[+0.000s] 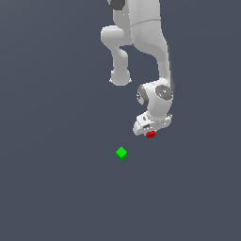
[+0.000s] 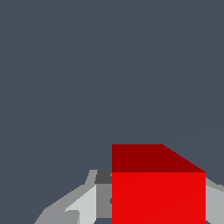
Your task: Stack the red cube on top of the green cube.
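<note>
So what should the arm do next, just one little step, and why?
Probably carry the red cube toward the exterior view's left until it is above the green cube. The pincer seems shut on the red cube, and the green one sits apart, uncovered.

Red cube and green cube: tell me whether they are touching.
Apart. The exterior view shows the red cube at the gripper, with bare floor between it and the green cube. The wrist view shows only the red cube.

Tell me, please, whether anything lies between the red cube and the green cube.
Nothing visible does. The red cube sits at the claw, and only bare floor separates it from the green cube toward the exterior view's lower left.
</note>
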Available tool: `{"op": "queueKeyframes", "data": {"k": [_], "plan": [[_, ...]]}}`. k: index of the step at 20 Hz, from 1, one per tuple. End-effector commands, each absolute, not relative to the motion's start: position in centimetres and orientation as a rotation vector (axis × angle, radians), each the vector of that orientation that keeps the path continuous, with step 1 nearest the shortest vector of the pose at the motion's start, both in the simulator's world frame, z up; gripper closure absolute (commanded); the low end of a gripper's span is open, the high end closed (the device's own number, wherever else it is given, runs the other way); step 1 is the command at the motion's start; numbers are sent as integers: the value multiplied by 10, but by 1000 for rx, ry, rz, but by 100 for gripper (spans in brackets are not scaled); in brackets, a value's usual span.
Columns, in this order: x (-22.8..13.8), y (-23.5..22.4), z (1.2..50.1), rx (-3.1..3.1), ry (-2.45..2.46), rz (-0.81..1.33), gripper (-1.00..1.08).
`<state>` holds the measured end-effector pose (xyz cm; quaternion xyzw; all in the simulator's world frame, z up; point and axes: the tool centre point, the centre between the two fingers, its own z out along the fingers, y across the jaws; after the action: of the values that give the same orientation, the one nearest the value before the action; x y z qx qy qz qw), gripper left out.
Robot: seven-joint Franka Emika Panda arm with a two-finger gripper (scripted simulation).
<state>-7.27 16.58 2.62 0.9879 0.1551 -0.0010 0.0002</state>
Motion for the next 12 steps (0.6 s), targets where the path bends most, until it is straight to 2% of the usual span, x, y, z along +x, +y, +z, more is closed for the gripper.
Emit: {"op": "queueKeyframes", "data": {"k": [1,12], "plan": [[-72,166,34,3103,487,-1,108],[-73,166,100,3103,488,0,108]]}}
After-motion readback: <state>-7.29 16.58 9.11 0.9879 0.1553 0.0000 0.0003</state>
